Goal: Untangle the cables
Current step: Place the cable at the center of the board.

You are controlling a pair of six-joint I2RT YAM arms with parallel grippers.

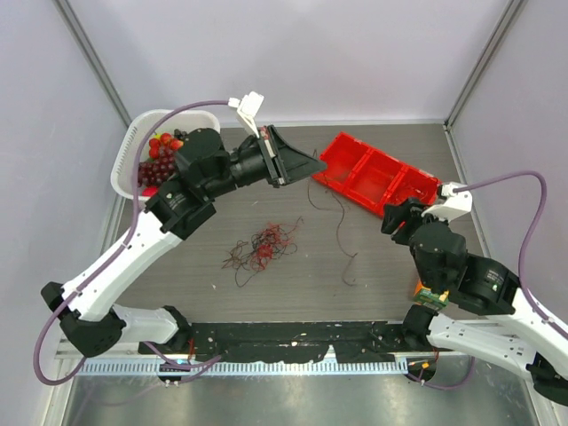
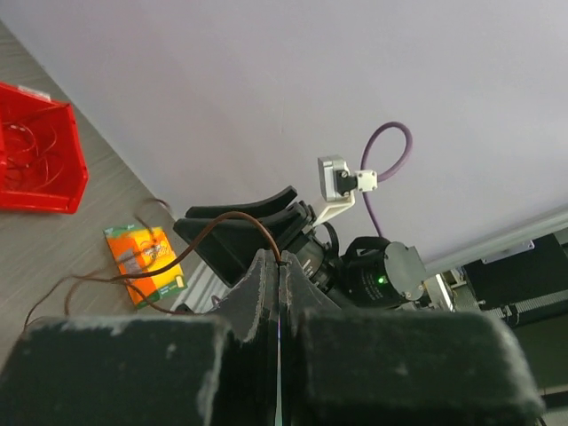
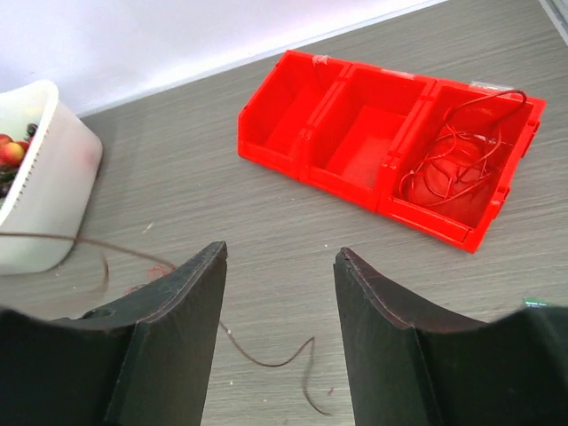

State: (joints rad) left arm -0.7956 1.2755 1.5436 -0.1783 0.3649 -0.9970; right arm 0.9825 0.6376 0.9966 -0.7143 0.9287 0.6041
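Observation:
The cables (image 1: 263, 246) lie as a small tangle of thin red and dark wires mid-table. My left gripper (image 1: 308, 167) is raised past the tangle, near the red bin, and shut on one brown wire (image 1: 341, 232) that hangs down to the table. In the left wrist view the jaws (image 2: 280, 257) are pressed together on that brown wire (image 2: 235, 214). My right gripper (image 1: 392, 218) stands open by the bin's near side. Its fingers (image 3: 280, 257) hold nothing, and the brown wire's loose end (image 3: 266, 359) lies on the table beneath them.
A red three-compartment bin (image 1: 377, 173) lies at the back right, with red wires (image 3: 453, 160) in its right compartment. A white basket of fruit (image 1: 133, 151) stands at the back left. An orange-green card (image 2: 146, 262) lies near the right arm's base.

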